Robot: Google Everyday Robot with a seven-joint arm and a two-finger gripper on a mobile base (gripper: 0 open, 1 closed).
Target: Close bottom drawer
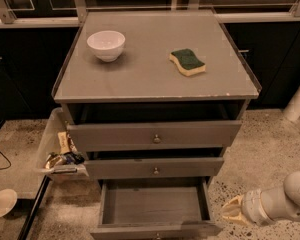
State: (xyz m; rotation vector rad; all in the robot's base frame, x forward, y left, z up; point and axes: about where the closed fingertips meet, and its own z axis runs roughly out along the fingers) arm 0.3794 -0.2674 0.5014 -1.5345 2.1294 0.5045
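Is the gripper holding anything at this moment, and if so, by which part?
Nothing is held. The gripper sits low beside the right front corner of the open bottom drawer, with no object in it.

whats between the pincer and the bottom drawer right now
Nothing. In the camera view, only a strip of bare speckled floor separates the pincer, low on the right, from the open bottom drawer.
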